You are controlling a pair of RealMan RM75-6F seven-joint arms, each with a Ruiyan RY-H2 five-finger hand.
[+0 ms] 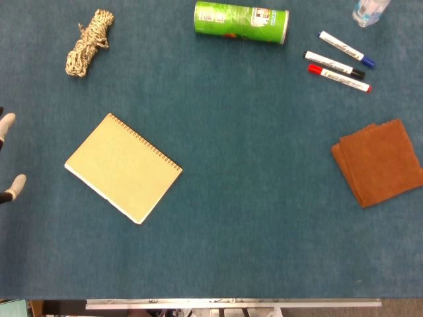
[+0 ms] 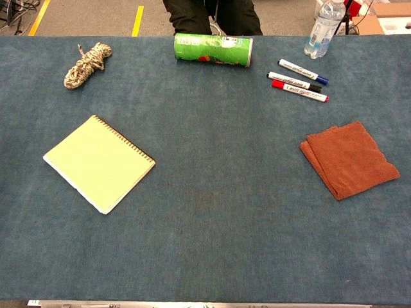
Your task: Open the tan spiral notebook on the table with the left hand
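- The tan spiral notebook lies closed, left of centre on the tabletop.
- Left hand shows only fingertips at the left edge, apart, grasping nothing.
- Best lift the cover's lower-left edge, opposite the spiral.

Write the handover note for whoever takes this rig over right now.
Left hand: only fingertips show at the left edge of the head view, apart, holding nothing.
Right hand: not in view.
Tan spiral notebook: closed, flat on the blue table, lying at an angle on the left side, spiral binding along its upper right edge.
Done: nothing yet; the notebook is untouched.
Left: bring the left hand to the notebook and lift the cover open.
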